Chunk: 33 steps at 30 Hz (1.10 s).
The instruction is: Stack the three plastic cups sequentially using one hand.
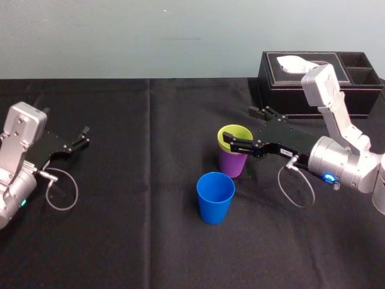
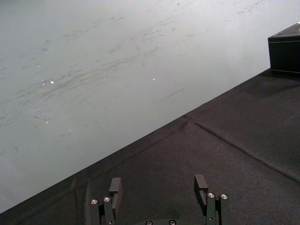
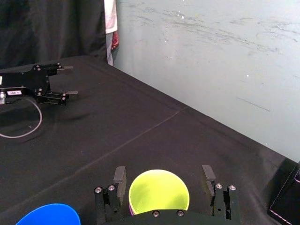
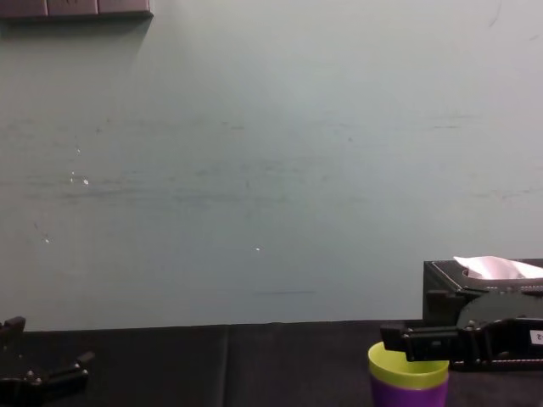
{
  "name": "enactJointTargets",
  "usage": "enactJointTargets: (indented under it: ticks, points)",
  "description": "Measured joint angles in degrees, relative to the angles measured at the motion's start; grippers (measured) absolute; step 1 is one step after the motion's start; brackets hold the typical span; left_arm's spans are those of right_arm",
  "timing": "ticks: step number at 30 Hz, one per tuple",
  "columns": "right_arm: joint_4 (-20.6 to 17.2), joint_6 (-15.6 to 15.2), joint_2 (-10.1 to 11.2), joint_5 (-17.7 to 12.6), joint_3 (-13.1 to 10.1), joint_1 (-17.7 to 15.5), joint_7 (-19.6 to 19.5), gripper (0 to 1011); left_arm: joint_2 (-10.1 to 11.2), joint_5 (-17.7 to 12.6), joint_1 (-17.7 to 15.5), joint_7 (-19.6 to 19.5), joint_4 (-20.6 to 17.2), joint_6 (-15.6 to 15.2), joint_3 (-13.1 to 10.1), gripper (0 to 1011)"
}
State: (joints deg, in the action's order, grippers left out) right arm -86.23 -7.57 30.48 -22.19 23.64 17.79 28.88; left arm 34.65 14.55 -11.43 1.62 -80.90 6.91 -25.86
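Yellow-green plastic tumbler: upright, mouth up, seated inside the purple plastic tumbler; its rim stands proud of the purple wall (the chest view shows the lime band plainly).
Blue plastic tumbler: alone on the black tablecloth, upright, mouth up. It is near the nested pair but apart from it.
Right gripper: at rim height around the yellow-green tumbler, jaws spread, one finger on each side. The right wrist view shows a dark gap between each finger and the rim, so it grips nothing.
Left gripper: low at the table's left, well apart from all the cups, jaws apart and empty (parked, by the look of it).
Black tissue box: back right, behind the right arm, well apart from the cups.
Progress: two of three look nested; only the blue tumbler seems left to join.
Deciding relation: the blue tumbler lies on the robot's side of the right gripper and slightly to its left. Its long axis is vertical, as is the pair's. The right arm is much the nearer.
Next move, as I judge it: one unit must be lifted clear and lowered mouth-up over the other, with the axes lined up.
Risk: a tilted approach could tip the light cup.
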Motion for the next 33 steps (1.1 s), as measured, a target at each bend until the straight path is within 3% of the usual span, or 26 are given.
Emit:
enactJointTargets:
  ticks: [11,20,26,33]
  points:
    - [-1.03,0.09,0.32,0.00,-0.32,-0.66,-0.42,1002,0.00,0.00,0.00,0.00,0.00,0.00,0.00,1011]
    - [-9.92,2.72,4.59,-1.52,-2.94,-9.38,-0.71,1003,0.00,0.00,0.00,0.00,0.00,0.00,0.00,1011]
    - [-13.82,5.25,6.94,-3.56,-5.29,-15.65,-0.52,1003,0.00,0.00,0.00,0.00,0.00,0.00,0.00,1011]
    - [-15.67,6.98,8.85,-4.53,-6.57,-20.34,0.31,1003,0.00,0.00,0.00,0.00,0.00,0.00,0.00,1012]
